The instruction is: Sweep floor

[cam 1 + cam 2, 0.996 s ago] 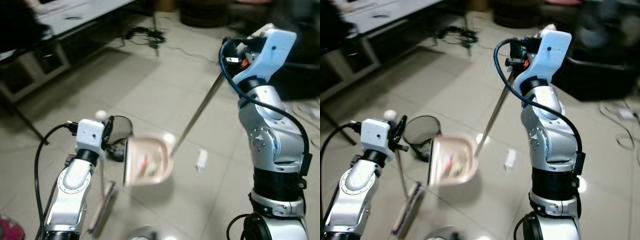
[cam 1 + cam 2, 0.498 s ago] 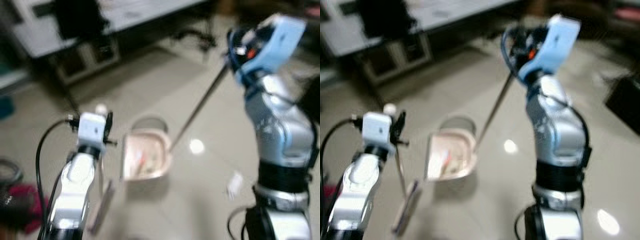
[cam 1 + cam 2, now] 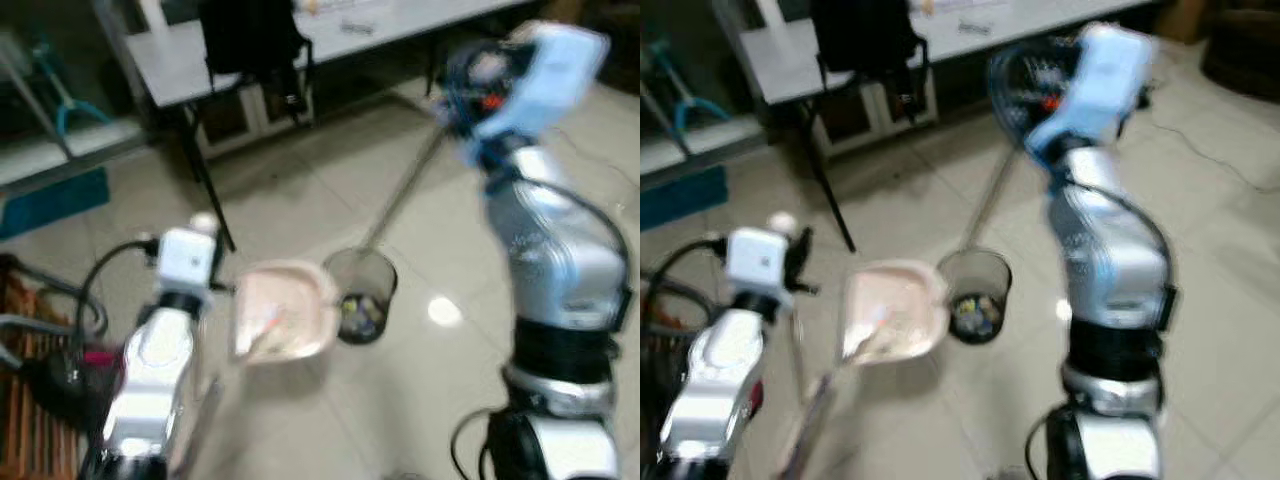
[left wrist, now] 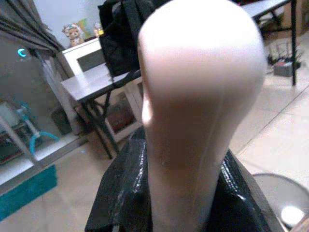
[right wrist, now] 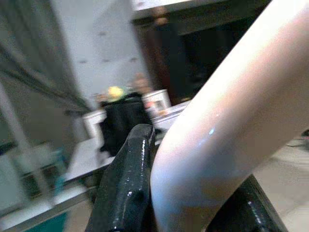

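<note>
nearest the robot, the left gripper [image 4: 183,203] is clamped on the pale pink rounded broom handle [image 4: 193,96], its thin stick slanting down to the beige tiled floor [image 3: 300,200]. just beyond, a pale pink plastic dustpan [image 3: 285,325] with bits of litter hangs tilted above the floor, its rim beside a round black mesh wastebasket [image 3: 360,295]. a long grey pole [image 3: 400,195] rises from the dustpan to the raised right gripper [image 5: 193,193], clamped on its curved pink grip [image 5: 227,121]. farther back stands a grey tabletop [image 3: 200,60] with a black bag [image 3: 250,35].
</note>
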Robot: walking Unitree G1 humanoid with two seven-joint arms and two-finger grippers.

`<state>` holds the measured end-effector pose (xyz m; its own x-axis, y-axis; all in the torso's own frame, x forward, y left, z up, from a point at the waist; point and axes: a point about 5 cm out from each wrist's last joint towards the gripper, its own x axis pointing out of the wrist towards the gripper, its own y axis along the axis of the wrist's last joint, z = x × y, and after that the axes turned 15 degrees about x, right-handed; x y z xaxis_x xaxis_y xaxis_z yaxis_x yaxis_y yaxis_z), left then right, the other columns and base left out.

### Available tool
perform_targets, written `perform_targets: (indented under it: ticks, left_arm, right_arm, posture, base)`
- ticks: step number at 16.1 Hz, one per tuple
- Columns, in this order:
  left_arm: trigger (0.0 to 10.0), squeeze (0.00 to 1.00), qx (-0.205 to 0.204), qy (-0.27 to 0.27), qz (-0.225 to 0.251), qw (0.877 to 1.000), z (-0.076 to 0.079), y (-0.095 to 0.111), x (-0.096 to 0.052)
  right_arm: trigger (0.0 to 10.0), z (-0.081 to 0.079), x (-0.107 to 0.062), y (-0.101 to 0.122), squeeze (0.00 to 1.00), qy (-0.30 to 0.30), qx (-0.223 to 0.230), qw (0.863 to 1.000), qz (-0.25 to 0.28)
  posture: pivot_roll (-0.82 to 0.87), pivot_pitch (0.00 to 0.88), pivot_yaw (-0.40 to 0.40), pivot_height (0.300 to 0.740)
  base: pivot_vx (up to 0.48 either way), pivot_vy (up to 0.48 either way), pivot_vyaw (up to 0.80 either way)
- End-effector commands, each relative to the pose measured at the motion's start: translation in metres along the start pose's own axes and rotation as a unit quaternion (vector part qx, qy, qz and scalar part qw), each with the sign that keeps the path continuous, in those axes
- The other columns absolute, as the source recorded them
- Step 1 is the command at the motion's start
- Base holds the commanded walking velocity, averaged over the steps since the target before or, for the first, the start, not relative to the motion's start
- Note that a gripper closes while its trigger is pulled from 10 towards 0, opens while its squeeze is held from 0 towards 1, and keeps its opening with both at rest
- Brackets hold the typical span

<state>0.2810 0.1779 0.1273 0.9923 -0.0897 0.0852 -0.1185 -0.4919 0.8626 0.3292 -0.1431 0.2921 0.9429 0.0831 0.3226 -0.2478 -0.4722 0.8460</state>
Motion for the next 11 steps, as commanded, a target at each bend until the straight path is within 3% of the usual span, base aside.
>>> perform_targets:
  ticks: [1, 5, 11]
  left_arm:
    - [10.0, 0.0, 0.01, 0.007, 0.007, 1.0, -0.006, 0.002, 0.002]
    - [10.0, 0.0, 0.005, -0.003, 0.009, 1.0, -0.001, 0.004, 0.006]
    - [10.0, 0.0, 0.0, -0.012, 0.009, 1.0, 0.004, 0.002, 0.006]
  right_arm:
    - [10.0, -0.013, -0.001, 0.011, 0.0, 0.02, 0.007, 0.999, 0.026]
    - [10.0, -0.002, -0.003, 0.023, 0.0, -0.006, -0.001, 0.999, 0.046]
    - [10.0, 0.0, -0.005, 0.026, 0.0, -0.01, -0.014, 0.998, 0.055]
  posture:
    - [-0.06, 0.033, 0.093, 0.74]
    - [-0.07, 0.025, 0.102, 0.74]
    - [-0.08, 0.015, 0.112, 0.74]
  base:
    - [0.39, 0.0, 0.0]
    - [0.391, 0.0, -0.8]
    - [0.392, 0.0, 0.0]
